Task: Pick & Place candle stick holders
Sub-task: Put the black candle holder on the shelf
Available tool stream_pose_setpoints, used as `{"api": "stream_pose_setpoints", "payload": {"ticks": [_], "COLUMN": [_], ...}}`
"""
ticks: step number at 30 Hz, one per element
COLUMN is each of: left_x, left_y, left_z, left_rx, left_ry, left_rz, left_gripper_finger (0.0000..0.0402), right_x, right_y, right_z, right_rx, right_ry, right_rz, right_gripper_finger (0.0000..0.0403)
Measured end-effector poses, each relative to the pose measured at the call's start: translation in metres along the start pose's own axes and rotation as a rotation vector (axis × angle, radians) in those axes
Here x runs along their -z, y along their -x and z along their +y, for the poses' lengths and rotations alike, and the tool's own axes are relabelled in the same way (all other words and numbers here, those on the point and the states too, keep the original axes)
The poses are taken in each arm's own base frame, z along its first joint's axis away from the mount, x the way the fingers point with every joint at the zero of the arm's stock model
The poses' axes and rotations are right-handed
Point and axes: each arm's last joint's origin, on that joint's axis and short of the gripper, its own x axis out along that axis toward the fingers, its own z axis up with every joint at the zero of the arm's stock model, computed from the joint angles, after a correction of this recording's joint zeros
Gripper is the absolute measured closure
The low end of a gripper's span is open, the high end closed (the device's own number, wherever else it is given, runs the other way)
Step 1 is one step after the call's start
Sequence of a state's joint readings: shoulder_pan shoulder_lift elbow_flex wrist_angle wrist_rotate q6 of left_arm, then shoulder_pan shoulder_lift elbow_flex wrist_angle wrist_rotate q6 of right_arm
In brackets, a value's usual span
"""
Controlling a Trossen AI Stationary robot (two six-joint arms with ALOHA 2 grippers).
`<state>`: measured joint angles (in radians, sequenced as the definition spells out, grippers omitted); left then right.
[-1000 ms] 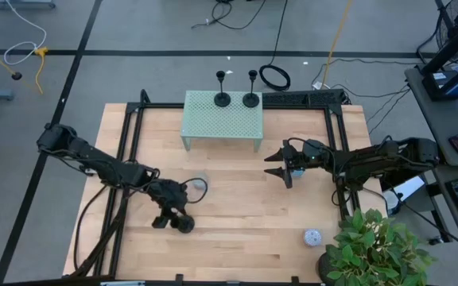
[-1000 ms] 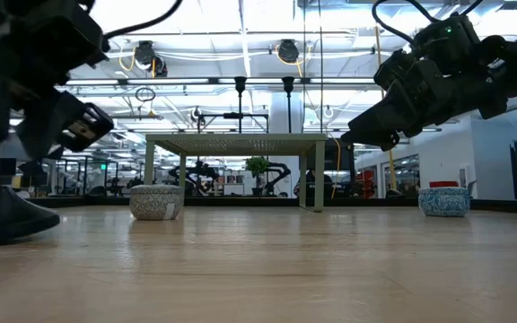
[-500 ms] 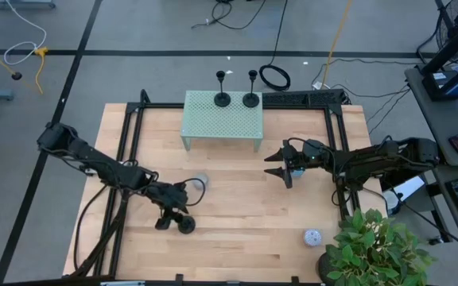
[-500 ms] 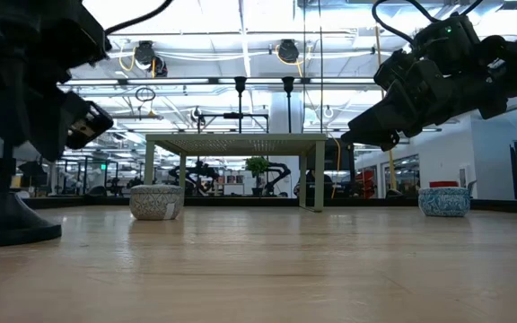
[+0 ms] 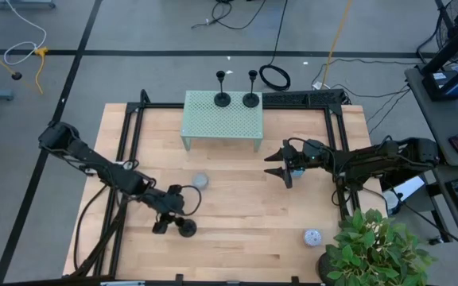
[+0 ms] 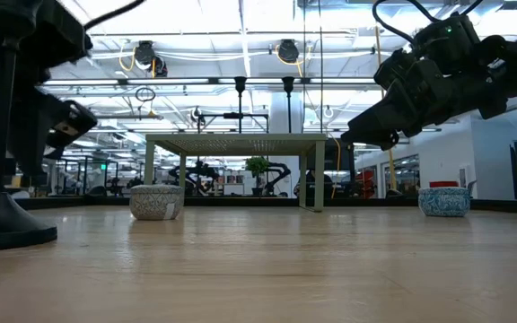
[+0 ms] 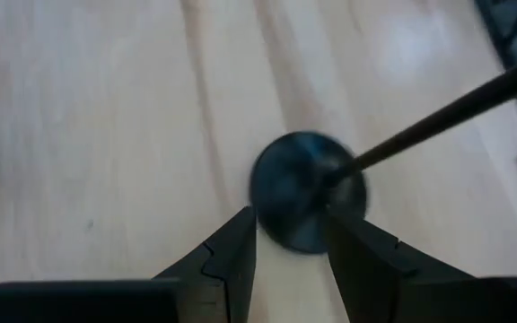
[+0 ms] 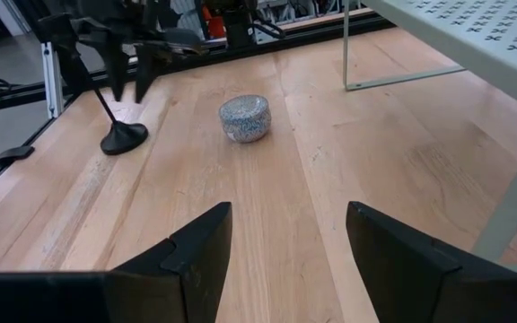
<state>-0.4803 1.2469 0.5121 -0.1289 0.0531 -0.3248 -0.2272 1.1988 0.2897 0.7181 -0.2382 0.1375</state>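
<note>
Two black candle stick holders (image 5: 223, 99) (image 5: 250, 99) stand on their dome bases at the far edge of a pale green perforated stand (image 5: 223, 121). A third holder (image 5: 187, 229) stands on its base on the wooden table near the front left. It also shows in the left wrist view (image 7: 305, 190) and the right wrist view (image 8: 122, 136). My left gripper (image 7: 290, 220) hangs open beside this holder, a finger on either side of the base, with the stem passing beside them. My right gripper (image 5: 277, 171) is open and empty above the table's right half.
A grey speckled puck (image 5: 201, 180) lies on the table between the third holder and the stand. A whitish puck (image 5: 312, 237) lies near the front right, beside a potted plant (image 5: 372, 250). A blue puck (image 6: 444, 201) sits at the right. A black frame (image 5: 130, 135) borders the table.
My left arm has shifted only slightly, keeping its gripper beside the third holder. The holder still stands on its base on the table.
</note>
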Motion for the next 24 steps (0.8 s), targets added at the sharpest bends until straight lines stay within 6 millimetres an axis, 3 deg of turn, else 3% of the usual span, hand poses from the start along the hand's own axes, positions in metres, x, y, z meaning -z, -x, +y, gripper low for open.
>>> {"api": "stream_pose_setpoints", "payload": {"ticks": [8,18,21,24], "left_x": [-0.011,-0.013,-0.014,-0.015], "left_y": [0.001,0.002,0.002,0.002], "left_z": [-0.015,-0.018,-0.018,-0.019], "left_rx": [0.082,-0.051,-0.053,-0.058], "left_ry": [-0.057,-0.234,-0.288,-0.342], "left_rz": [-0.139,-0.211,-0.22,-0.23], "left_gripper_finger": [0.0266,0.0267,0.0285,0.0329], "right_x": [0.0,0.0,0.0,0.0], "right_y": [0.0,0.0,0.0,0.0], "right_z": [0.0,0.0,0.0,0.0], "right_rx": [0.0,0.0,0.0,0.0], "right_ry": [0.001,0.001,0.001,0.001], "right_rz": [-0.003,-0.003,-0.003,-0.003], "right_gripper_finger": [0.019,0.019,0.019,0.019]}}
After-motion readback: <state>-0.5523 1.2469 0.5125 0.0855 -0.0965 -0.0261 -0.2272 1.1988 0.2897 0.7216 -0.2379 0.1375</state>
